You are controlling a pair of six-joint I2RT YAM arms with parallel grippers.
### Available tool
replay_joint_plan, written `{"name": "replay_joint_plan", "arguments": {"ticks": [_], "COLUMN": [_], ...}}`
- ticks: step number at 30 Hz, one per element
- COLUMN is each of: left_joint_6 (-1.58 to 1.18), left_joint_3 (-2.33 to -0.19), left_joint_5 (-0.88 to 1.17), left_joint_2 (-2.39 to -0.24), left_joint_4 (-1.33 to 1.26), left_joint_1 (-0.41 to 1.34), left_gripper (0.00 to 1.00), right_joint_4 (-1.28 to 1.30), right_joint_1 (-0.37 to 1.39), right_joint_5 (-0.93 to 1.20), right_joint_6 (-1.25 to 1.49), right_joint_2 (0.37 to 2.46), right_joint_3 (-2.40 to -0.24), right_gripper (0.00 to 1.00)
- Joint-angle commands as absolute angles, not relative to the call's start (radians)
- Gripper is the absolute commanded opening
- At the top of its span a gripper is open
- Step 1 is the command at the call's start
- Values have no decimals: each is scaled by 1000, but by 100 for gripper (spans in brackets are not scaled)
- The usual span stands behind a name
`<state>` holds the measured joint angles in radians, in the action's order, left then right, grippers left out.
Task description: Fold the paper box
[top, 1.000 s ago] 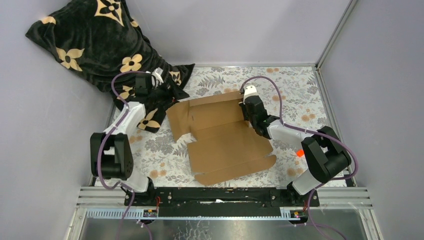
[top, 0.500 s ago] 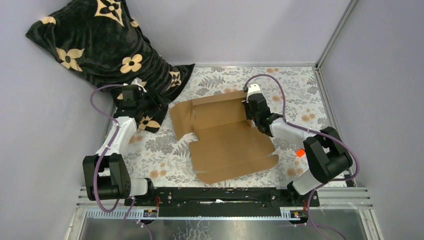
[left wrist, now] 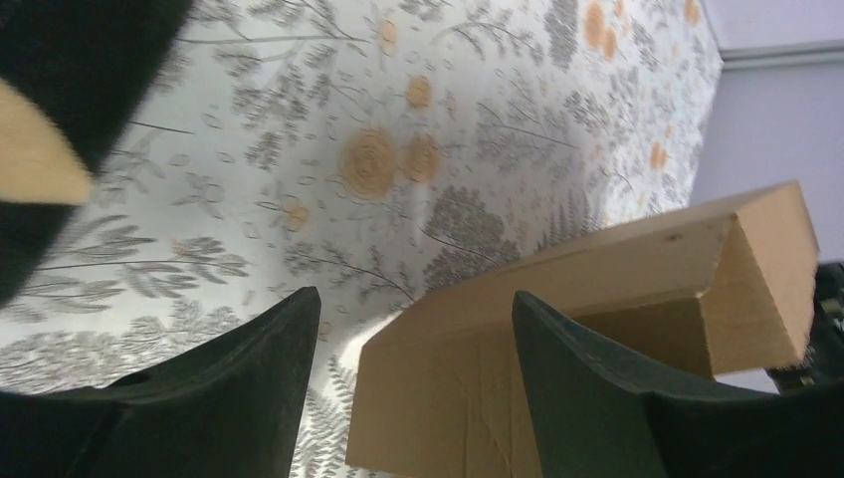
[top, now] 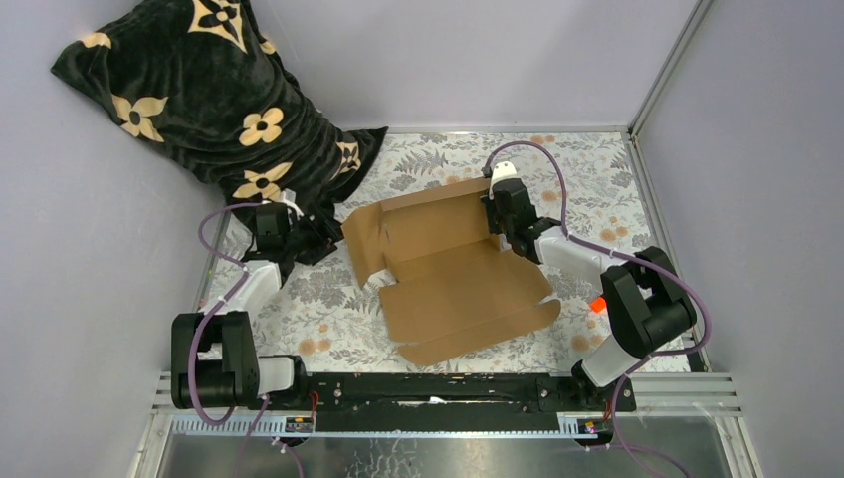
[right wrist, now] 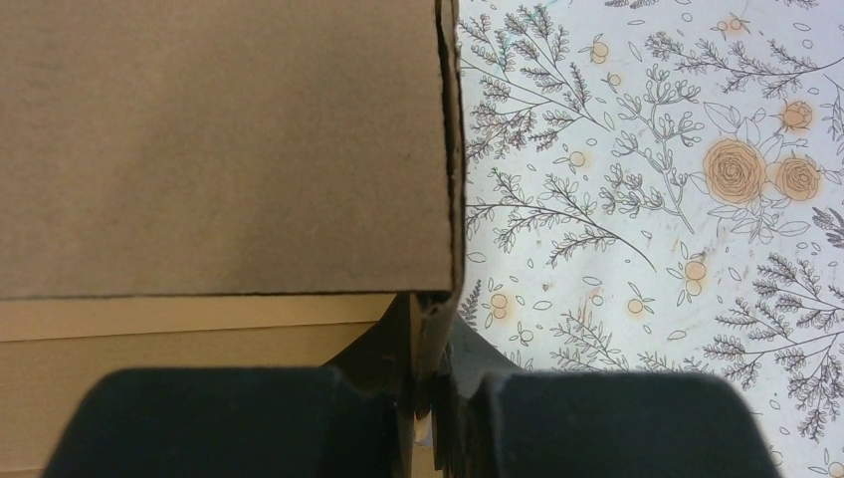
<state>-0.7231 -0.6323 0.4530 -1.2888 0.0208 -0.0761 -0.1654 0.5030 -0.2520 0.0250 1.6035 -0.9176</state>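
The paper box [top: 448, 274] lies partly folded in the middle of the table, its back panel and left flap raised. My right gripper [top: 498, 227] is at the box's right back corner. In the right wrist view it [right wrist: 435, 334] is shut on the thin edge of an upright cardboard wall [right wrist: 219, 149]. My left gripper [top: 314, 234] is low at the left of the box, beside the raised left flap. It [left wrist: 413, 299] is open in the left wrist view, with nothing gripped. The box's corner [left wrist: 617, 289] shows just beyond its fingers [left wrist: 249, 398].
A black blanket with tan flowers [top: 179, 90] is heaped at the back left, its edge reaching my left gripper. A small orange marker [top: 597, 305] lies by the right arm. Grey walls close in three sides of the floral tabletop [top: 587, 169].
My left arm has drawn back from the blanket, come lower and turned toward the box's left flap. The box's back panel is still held by the right gripper.
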Motion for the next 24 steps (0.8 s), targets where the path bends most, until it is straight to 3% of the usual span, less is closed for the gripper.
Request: {"name": "replay_joint_plan", "arguments": {"ticks": [1, 24], "left_joint_6": [-779, -760], "left_joint_3": [-602, -572], "left_joint_5": [544, 508], "left_joint_2": [-1253, -1188], "left_joint_4": [-228, -253], "left_joint_1": [-21, 202], "left_gripper": [78, 79], "right_joint_4": [-70, -19], "right_joint_1": [499, 492], "right_joint_5": [-208, -163], "right_joint_6": [42, 75], "right_joint_2": [1642, 1688], "right_joint_3": [-938, -995], "right_gripper": [0, 0]}}
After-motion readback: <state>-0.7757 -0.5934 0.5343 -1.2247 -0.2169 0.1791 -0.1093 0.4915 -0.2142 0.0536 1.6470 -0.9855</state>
